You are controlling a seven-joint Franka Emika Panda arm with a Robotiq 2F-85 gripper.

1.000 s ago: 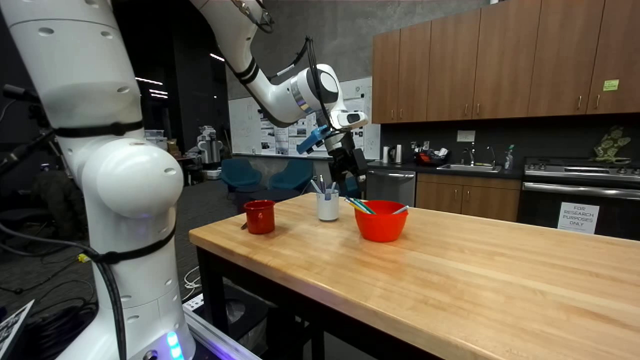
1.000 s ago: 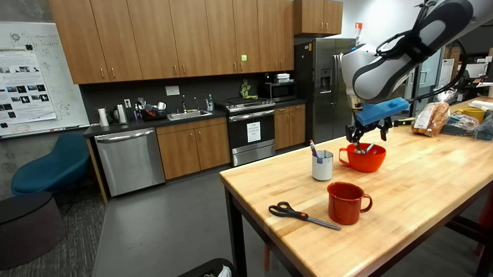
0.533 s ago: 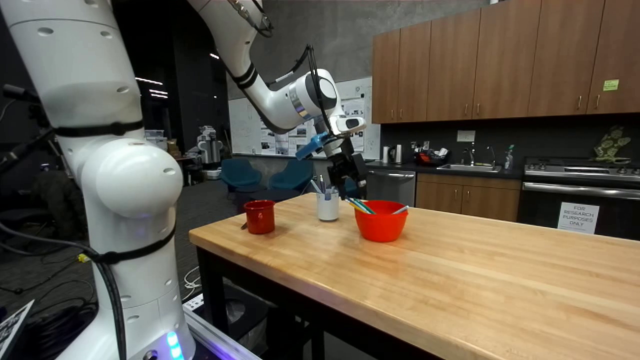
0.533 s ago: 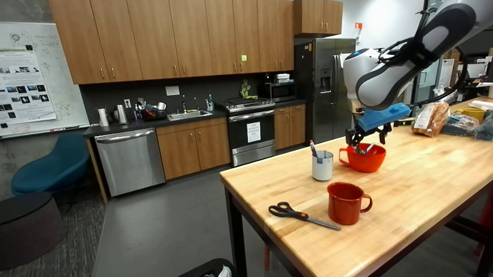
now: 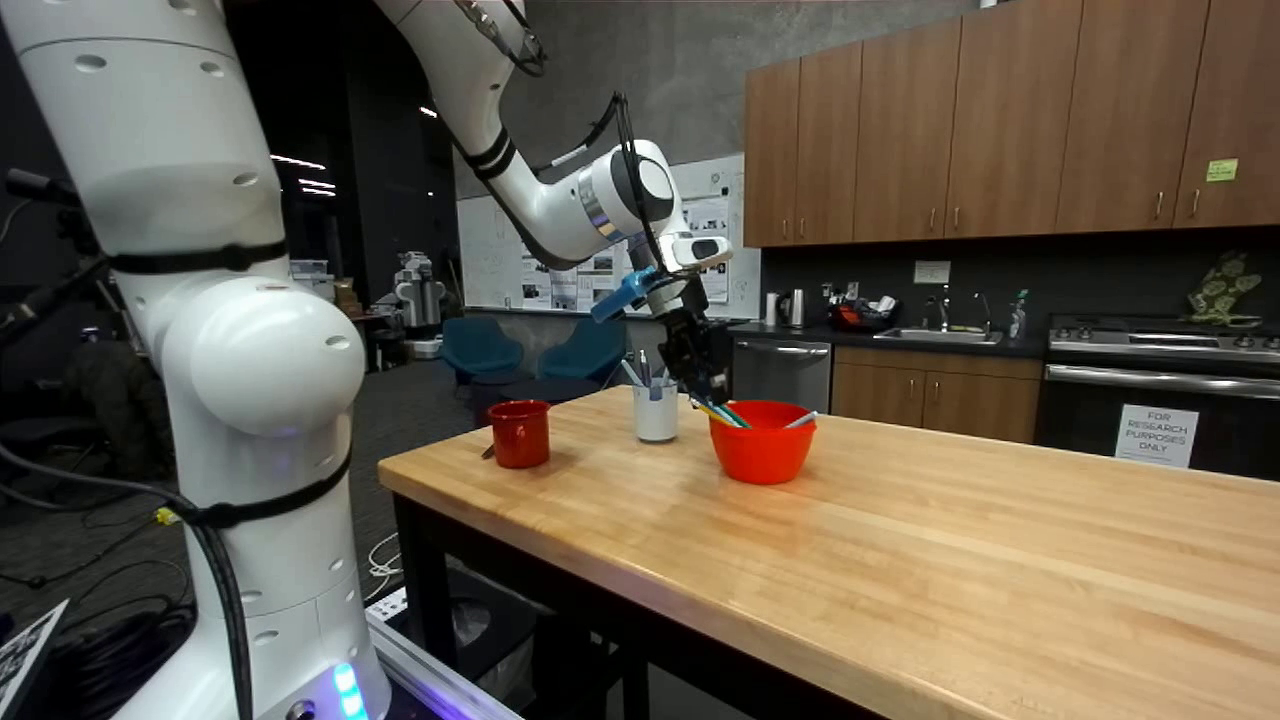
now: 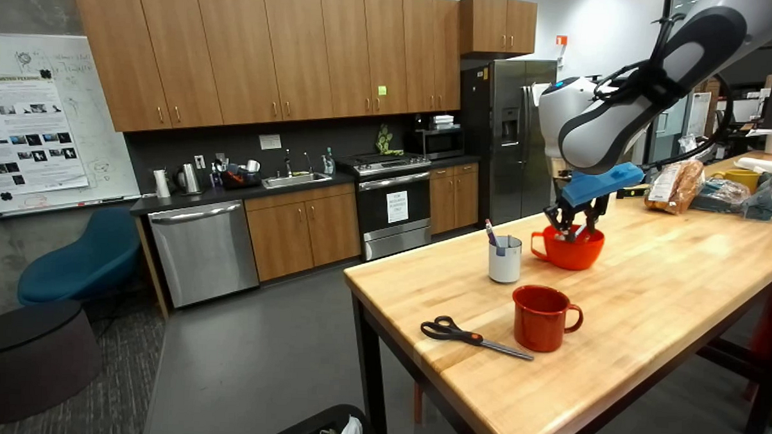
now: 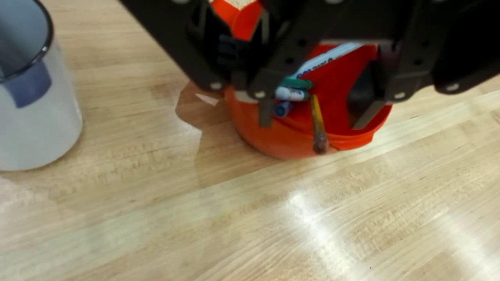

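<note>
My gripper (image 7: 315,116) reaches down at the orange-red bowl (image 7: 269,136), its jaws partway together but still apart. Between the fingers, in the wrist view, are a green marker (image 7: 297,83), a white marker (image 7: 291,94), a blue-ended marker (image 7: 282,109) and a yellow pencil (image 7: 317,117) leaning over the rim. The left finger (image 7: 265,113) is close beside the marker ends; whether it touches them I cannot tell. A long white marker (image 7: 328,58) lies across the bowl. Both exterior views show the gripper (image 6: 580,231) low over the bowl (image 5: 760,455).
A white cup (image 6: 504,263) with pens stands beside the bowl. Nearer the table's end are a red mug (image 6: 539,325) and black-handled scissors (image 6: 465,337). Bagged bread (image 6: 676,185) sits farther along the wooden table (image 5: 950,540).
My gripper has come down to the bowl, and its fingers have drawn closer together in the last half second. Bowl, cup, mug and scissors stay where they were.
</note>
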